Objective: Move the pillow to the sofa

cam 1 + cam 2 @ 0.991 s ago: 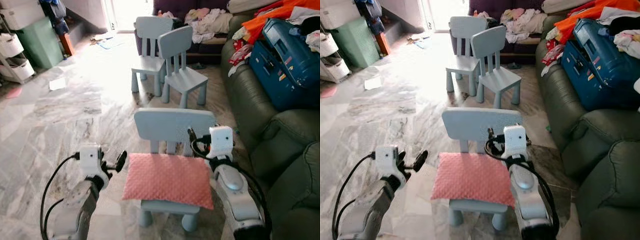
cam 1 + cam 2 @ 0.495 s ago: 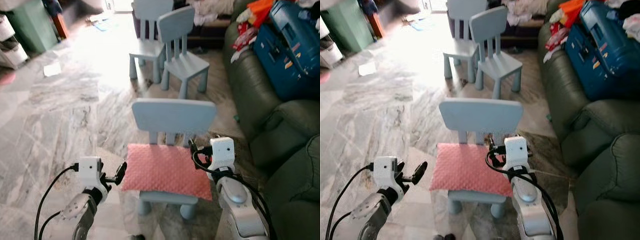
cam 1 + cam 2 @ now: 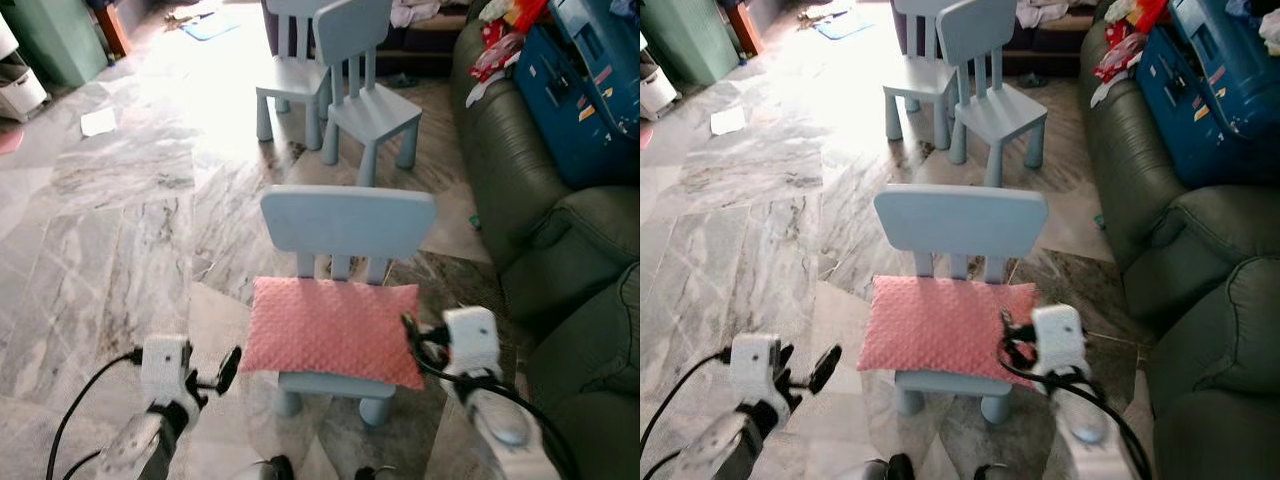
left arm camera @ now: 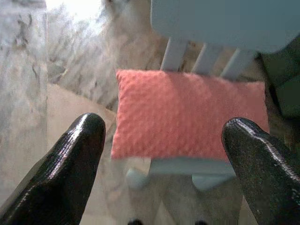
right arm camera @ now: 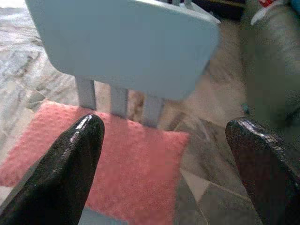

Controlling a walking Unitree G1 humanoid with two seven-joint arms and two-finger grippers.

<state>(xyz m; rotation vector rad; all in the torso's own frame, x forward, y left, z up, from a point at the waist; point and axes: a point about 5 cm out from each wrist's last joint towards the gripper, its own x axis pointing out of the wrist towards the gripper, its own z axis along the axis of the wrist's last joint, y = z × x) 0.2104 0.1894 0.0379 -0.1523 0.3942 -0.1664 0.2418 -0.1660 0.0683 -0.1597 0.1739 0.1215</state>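
Here, pink pillow (image 3: 333,331) on pale-blue child's chair (image 3: 347,222), frame centre.
Wrist views reveal left gripper (image 4: 161,164) and right gripper (image 5: 164,164) both spread, empty; green sofa (image 3: 560,250) right.

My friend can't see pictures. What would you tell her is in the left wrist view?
A pink pillow lies on the seat of a small light-blue chair, seen from above. The left gripper is open, with its two black fingers spread wide in front and touching nothing. Grey marble floor lies beside the chair.
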